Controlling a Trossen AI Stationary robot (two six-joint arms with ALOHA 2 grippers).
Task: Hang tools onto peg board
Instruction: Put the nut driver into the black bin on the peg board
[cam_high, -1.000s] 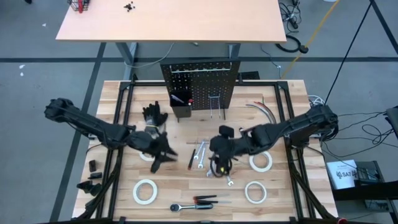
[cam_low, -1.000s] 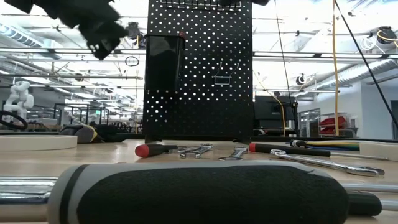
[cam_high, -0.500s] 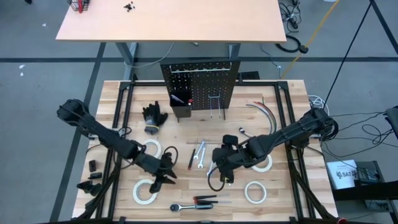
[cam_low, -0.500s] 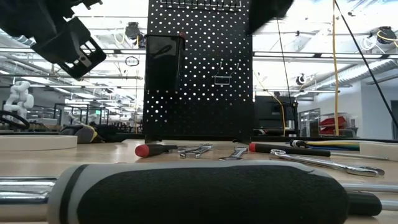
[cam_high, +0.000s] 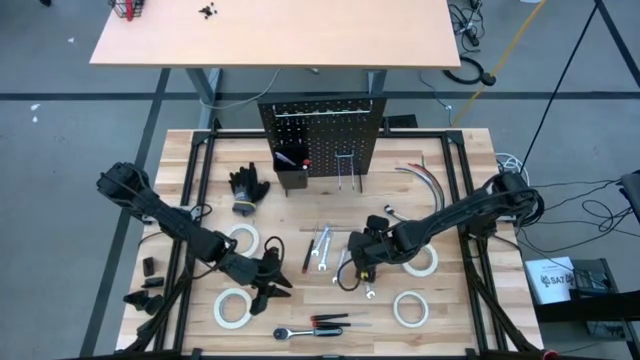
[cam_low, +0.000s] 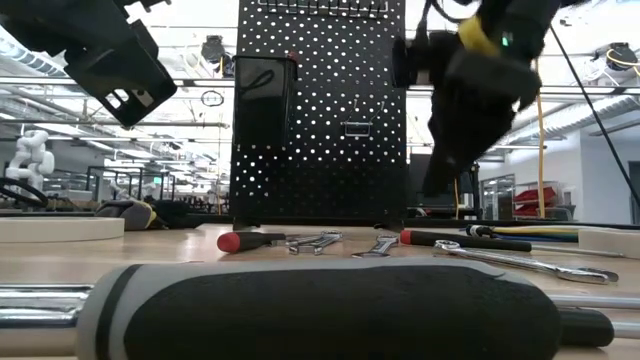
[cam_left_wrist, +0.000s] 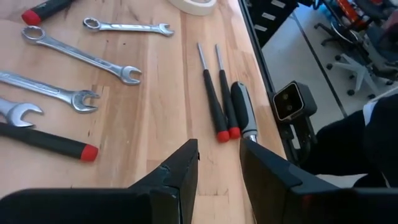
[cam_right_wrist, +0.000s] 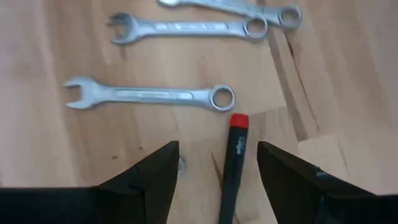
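From above, we are seeing the left gripper (cam_high: 272, 283) hovering near the tape roll (cam_high: 233, 308), the right gripper (cam_high: 362, 268) over the wrenches (cam_high: 322, 249), and the peg board (cam_high: 322, 137) standing upright at the table's (cam_high: 452, 160) far edge. In the left wrist view, fingers (cam_left_wrist: 181, 169) are standing apart, empty, above two screwdrivers (cam_left_wrist: 217, 99). In the right wrist view, fingers (cam_right_wrist: 163, 165) are spread, empty, over a red-tipped screwdriver (cam_right_wrist: 232, 163).

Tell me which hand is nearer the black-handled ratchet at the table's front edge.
Left. The left hand hovers just above-left of the ratchet; the right hand is farther off, over the wrenches.
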